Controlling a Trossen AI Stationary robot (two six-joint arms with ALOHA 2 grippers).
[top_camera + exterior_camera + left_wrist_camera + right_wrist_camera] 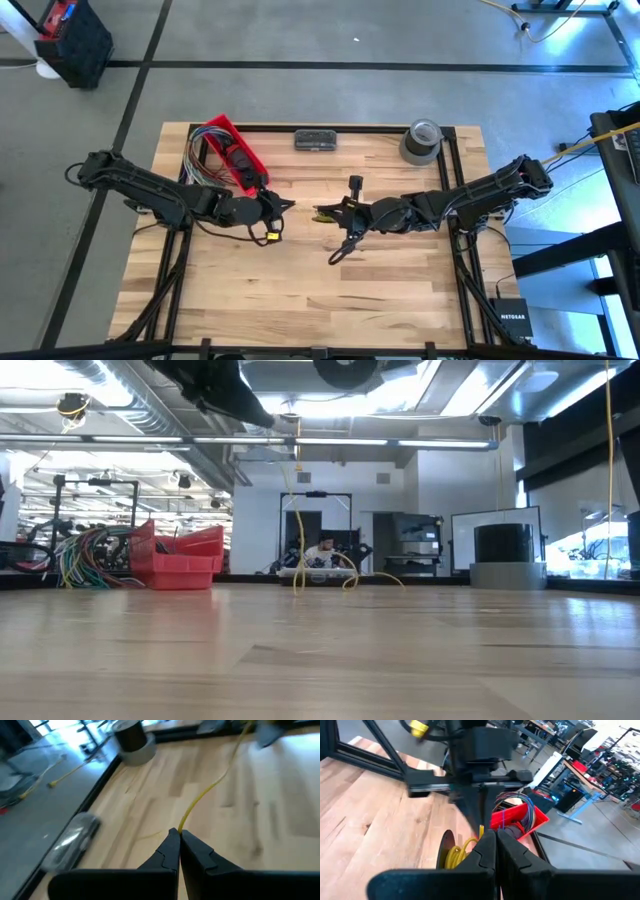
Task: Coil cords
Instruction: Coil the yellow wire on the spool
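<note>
Cord look: the cord is showing as a thin, limp, string-like yellow line, bright against the pale wood.
Cord place: it is hanging above the middle of the tabletop, in the short gap between the two hands.
Cord axis: in the high view only a little of it is showing, at the right hand's fingertips. In the left wrist view it is leading straight away from the fingertips in a gentle bend.
Cord slack: in the low view a length is dropping nearly straight down. It seems to be ending in loose loops on the wood, though that is hard to make out so far off.
Cord loops: in the right wrist view a few yellow turns are bunching just beside the right hand's fingertips.
Left hand: the left hand is pinching fully closed, with the cord coming out of its tips.
Right hand: the right hand is also pressing fully closed, with a short piece of the cord showing at its tips.
Facing: the two hands are pointing at each other, near but apart.
Behind: a red bin with multicoloured wires is sitting at the far left, and a tape roll at the far right.
</note>
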